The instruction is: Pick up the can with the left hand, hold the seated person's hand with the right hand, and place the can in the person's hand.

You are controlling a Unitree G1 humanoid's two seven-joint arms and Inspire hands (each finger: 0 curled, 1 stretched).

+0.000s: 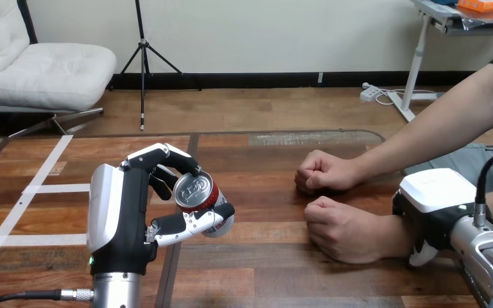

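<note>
Red-sided and silver-topped, the can (196,192) is sitting in the robot's left hand (125,218) at the view's left, lifted clear of the wooden table (263,269) and tipped so its lid is facing the camera. The fingers (160,157) are wrapping over its far side while the thumb (192,224) is pressing across its near side, a clamp that seems meant to stop it rolling out during the carry. The tab is showing on the lid, but whether the can is sealed or what is inside cannot be told. Well apart from it, to the right, the person's nearer fist (337,228) is resting on the table with the farther fist (321,172) just beyond. Both are closed, so neither is offering a palm to receive anything yet. The robot's right hand (433,192) is lying over the wrist (391,234) behind the nearer fist, its dark fingers bending down around it, probably to steady that arm for the handover.
</note>
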